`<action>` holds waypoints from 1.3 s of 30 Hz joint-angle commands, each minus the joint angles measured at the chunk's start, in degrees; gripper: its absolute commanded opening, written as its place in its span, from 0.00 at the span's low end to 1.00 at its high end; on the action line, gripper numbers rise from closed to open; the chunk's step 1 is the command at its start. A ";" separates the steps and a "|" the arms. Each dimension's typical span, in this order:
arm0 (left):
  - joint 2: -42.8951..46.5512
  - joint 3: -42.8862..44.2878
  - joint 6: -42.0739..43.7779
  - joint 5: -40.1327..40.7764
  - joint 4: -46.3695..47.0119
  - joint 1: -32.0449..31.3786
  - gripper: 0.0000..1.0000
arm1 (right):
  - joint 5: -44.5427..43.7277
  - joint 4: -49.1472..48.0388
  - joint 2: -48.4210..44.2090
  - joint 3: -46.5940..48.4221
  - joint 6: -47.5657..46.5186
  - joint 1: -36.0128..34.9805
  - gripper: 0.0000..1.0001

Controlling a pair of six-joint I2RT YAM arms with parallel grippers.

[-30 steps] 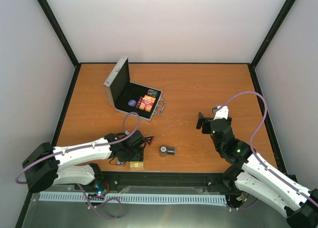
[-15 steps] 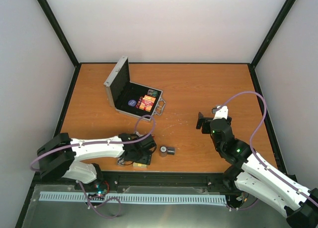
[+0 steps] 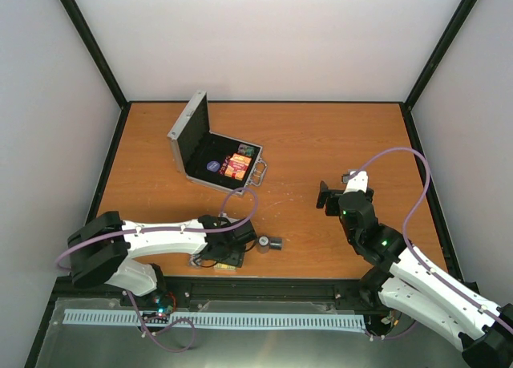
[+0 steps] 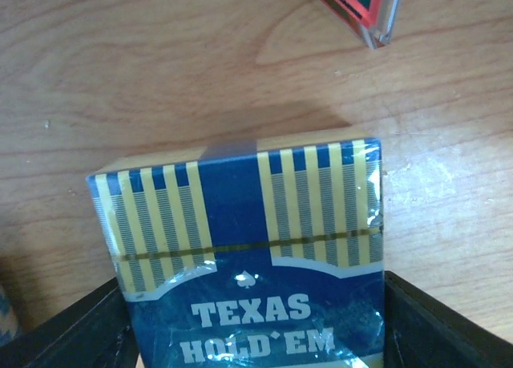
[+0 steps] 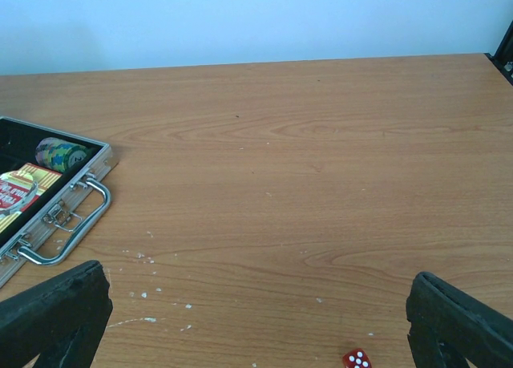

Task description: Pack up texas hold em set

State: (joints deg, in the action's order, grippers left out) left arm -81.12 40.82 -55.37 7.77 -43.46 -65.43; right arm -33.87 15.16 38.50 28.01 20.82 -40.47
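looking down from above, the left claw (image 3: 228,251) sits low at the near edge of the counter (image 3: 321,135), left of its middle, on top of the card box (image 3: 222,264), of which only a gold sliver shows under the wrist. the open case (image 3: 189,131) lies well apart toward the far left corner, lid raised on its far-left side and handle facing the near right, so the way in runs from the near edge toward the far edge, over the handle side. i judge the left arm the nearer one for that carry. a stack of chips (image 3: 270,243) lies just to the right of the claw, close to the near edge. the right claw (image 3: 328,196) hangs right of the middle, well apart from all this. from the left wrist, the blue and gold box fills the gap, with a black finger (image 4: 72,336) lying against each long side, so i judge the claw closing on the box. its long axis runs straight out from the wrist. whether it is clear of the counter i cannot tell. a corner of the red-edged triangle (image 4: 361,7) lies just beyond its far end. from the right wrist, that claw's fingers stand wide with nothing between them, the red die (image 5: 357,358) is just ahead on the counter, and the case is off toward the left.
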 commanded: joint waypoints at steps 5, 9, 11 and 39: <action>0.41 1.65 0.11 0.97 -0.46 -0.75 0.69 | -1.64 -1.80 0.38 -0.62 -0.07 0.48 1.00; 0.48 1.58 0.84 0.85 -0.22 -0.80 0.67 | -1.61 -1.80 0.72 -0.54 0.00 0.48 1.00; 0.35 1.63 0.95 1.08 -0.43 -0.76 0.68 | -1.62 -1.80 0.82 -0.58 -0.16 0.52 1.00; 0.62 2.34 -1.64 3.24 -4.55 -0.80 0.76 | -1.62 -1.84 1.31 -0.46 -0.18 0.48 1.00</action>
State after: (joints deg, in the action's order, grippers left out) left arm -81.52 41.76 -56.16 10.09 -46.76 -65.43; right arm -33.87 14.33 39.77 27.99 20.58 -40.47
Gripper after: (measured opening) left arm 0.793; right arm 0.999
